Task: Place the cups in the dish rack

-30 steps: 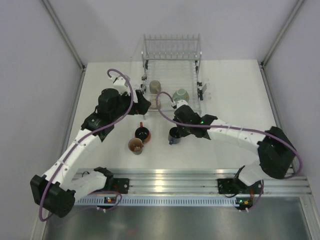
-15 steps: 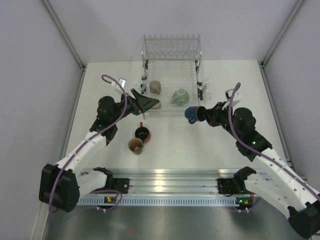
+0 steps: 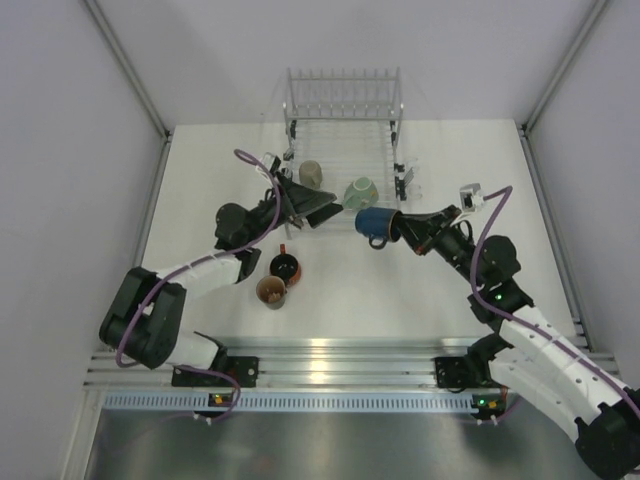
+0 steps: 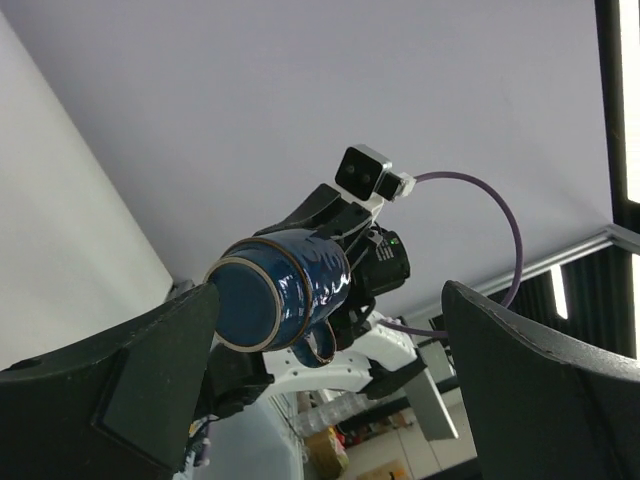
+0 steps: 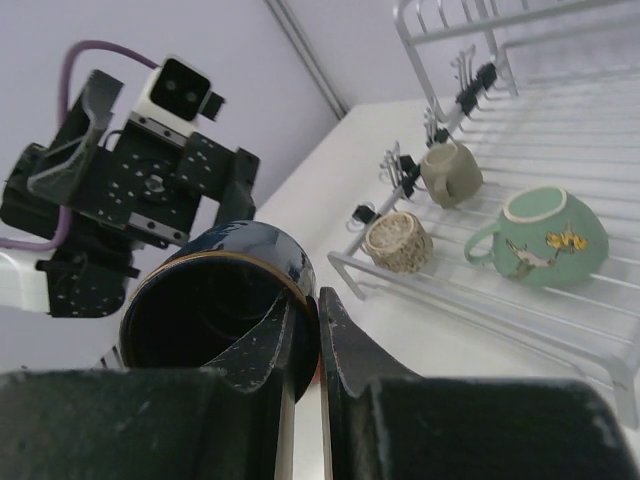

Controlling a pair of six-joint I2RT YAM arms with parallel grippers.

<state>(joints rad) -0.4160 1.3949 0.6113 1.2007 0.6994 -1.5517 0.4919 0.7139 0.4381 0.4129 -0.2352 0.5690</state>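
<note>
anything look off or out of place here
The dark blue mug hangs on its side in mid-air, pinched by its rim in the right end effector, near the dish rack's front edge. The open left end effector faces it. Nothing looks spilled or broken.

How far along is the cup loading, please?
Done: the beige ceramic mug, tan mug and wide mint-green mug are in the wire dish rack. In hand: the right gripper holds the dark blue mug. Remaining: the black mug and orange-brown mug, on the table.

Ahead of right jaws w/ blue mug (image 3: 375, 222): left arm (image 3: 240, 222) blocks, close. Right of jaws, green mug (image 3: 361, 190) & 2 tan mugs (image 5: 450, 172) crowd rack (image 3: 345, 145) near end; far end free.
</note>
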